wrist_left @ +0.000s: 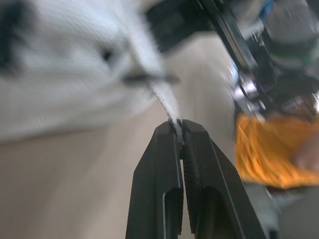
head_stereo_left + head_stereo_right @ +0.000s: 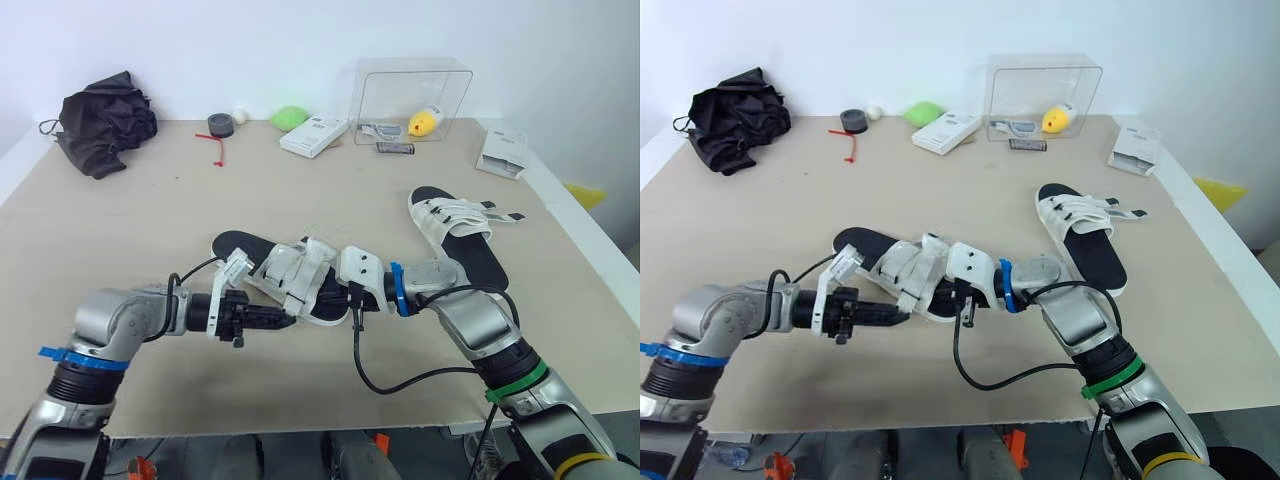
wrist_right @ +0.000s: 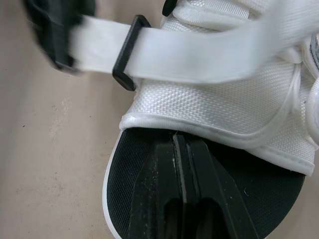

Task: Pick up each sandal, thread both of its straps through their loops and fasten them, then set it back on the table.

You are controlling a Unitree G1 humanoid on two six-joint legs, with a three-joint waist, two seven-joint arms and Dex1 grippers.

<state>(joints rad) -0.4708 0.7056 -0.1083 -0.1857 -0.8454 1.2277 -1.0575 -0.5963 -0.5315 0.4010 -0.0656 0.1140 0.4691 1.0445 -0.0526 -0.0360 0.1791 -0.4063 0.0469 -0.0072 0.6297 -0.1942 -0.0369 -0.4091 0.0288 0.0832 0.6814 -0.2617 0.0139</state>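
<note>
We have the near black-soled sandal with white woven straps (image 2: 290,272) at the middle of the beige desk (image 2: 150,220), with both arms on it. Its long axis runs from about 10 o'clock to 4 o'clock in the head views. We cannot tell whether its sole is clear of the desk.

The right pincer (image 3: 180,142) is closed on the edge of the black sole at the 4 o'clock end, and we judge it is there to steady the shoe. The left pincer (image 1: 179,127) is clamped on the tip of one flat white strap (image 1: 162,97). That strap passes through a black rectangular plastic loop (image 3: 127,52) on the sandal's side.

The near sandal lies at roughly 1 o'clock from the left pincer in the head views, with the strap stretched between the two. The left arm is the one working the strap, so we judge that any pull has to go away from the loop, towards 7 o'clock, before the strap can be folded back and pressed down. The risk we see is the thin strap tip slipping from the fingertips.

The second black-soled sandal with white straps (image 2: 455,230) rests on the desk at about 2 o'clock from the near sandal, well apart, with one strap end (image 2: 505,216) sticking out sideways.
</note>
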